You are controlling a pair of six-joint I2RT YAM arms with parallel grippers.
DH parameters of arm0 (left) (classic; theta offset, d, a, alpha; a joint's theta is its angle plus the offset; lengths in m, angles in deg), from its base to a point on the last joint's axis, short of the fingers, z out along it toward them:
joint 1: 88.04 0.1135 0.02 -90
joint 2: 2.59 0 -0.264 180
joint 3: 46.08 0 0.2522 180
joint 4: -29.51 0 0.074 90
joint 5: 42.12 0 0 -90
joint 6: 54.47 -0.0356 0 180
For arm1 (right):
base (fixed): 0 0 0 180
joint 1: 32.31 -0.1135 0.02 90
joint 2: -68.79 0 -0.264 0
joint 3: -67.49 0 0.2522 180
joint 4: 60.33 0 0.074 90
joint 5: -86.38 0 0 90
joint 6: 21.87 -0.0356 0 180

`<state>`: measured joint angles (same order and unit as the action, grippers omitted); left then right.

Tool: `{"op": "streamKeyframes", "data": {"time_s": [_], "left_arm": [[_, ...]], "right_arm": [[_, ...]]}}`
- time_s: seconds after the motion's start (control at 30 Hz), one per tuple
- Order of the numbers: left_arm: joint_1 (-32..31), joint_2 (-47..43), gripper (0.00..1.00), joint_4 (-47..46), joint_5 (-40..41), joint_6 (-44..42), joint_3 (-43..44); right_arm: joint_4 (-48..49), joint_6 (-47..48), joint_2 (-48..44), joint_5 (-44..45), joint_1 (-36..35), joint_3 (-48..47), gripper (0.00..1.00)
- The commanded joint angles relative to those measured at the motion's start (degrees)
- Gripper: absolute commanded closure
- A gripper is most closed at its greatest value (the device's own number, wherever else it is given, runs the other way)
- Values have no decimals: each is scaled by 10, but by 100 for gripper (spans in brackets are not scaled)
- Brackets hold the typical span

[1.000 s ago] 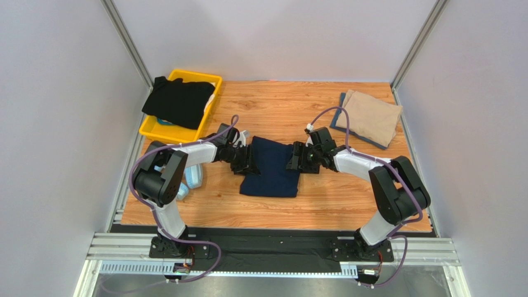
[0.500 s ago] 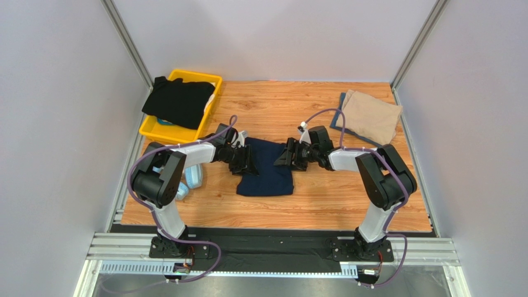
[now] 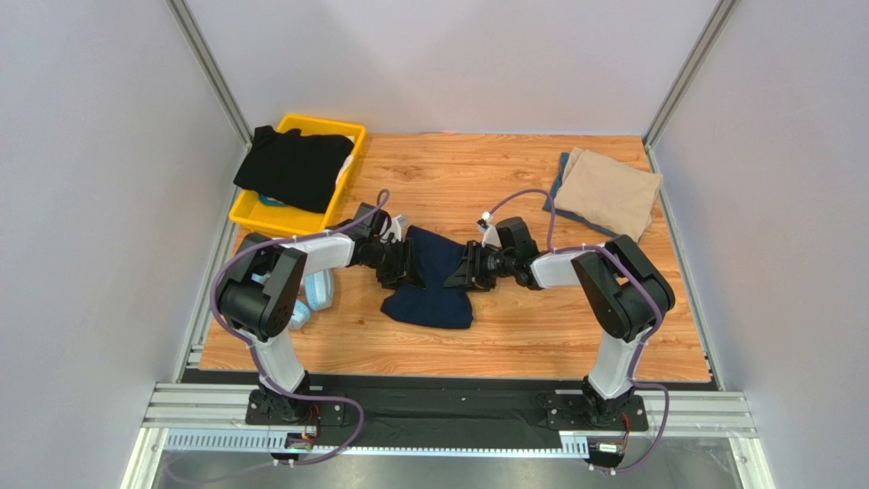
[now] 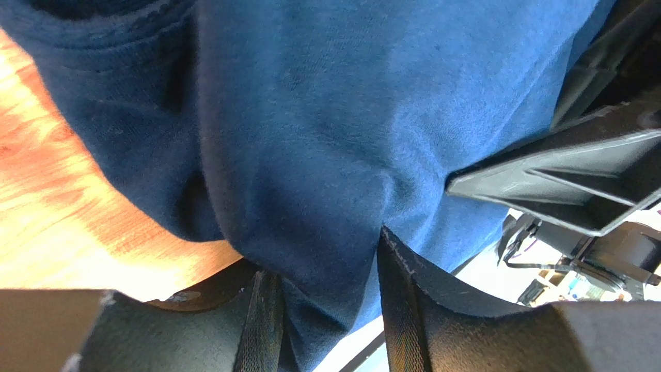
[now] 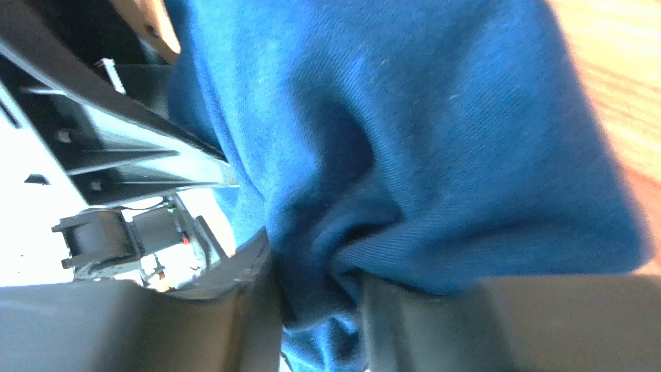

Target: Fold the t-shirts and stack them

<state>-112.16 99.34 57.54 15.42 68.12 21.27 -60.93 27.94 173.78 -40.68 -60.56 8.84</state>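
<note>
Top external: finds the navy t-shirt (image 3: 428, 293) mid-worktop (image 3: 551, 331), caught at its left edge by the left tool (image 3: 406, 260) and at its right edge by the right tool (image 3: 466, 270). Reads as mid-fold: gripped on both sides at once, probably to carry one half over the other without skewing, with the far part bunched between the tools and the near part lying on the wood. Confirmed from the left wrist, with the left tool (image 4: 326, 310) pinching a ridge of blue cloth. Confirmed likewise from the right wrist, with the right tool (image 5: 314, 314) pinching a gathered fold.

Counts three shirts for certain: one navy, one tan t-shirt (image 3: 610, 192) folded at the far right corner, likely as the base of the stack, and one black t-shirt (image 3: 296, 168) lying folded in the yellow bin (image 3: 260, 217), apparently waiting. Notes a blue-grey edge (image 3: 556, 199) under the tan, perhaps a fourth; cannot tell. Adds one bin, one set of headphones (image 3: 318, 290) by the left arm, and two tools.
</note>
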Motion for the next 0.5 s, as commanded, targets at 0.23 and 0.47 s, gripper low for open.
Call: {"op": "streamKeyframes", "data": {"time_s": [0.23,0.47], "left_arm": [[0,14,49,48,82,-36,-8],[0,5,49,58,105,-38,-16]], "right_arm": [[-254,88,5,119,-17,-40,100],[-408,167,-16,245,-16,-169,100]]}}
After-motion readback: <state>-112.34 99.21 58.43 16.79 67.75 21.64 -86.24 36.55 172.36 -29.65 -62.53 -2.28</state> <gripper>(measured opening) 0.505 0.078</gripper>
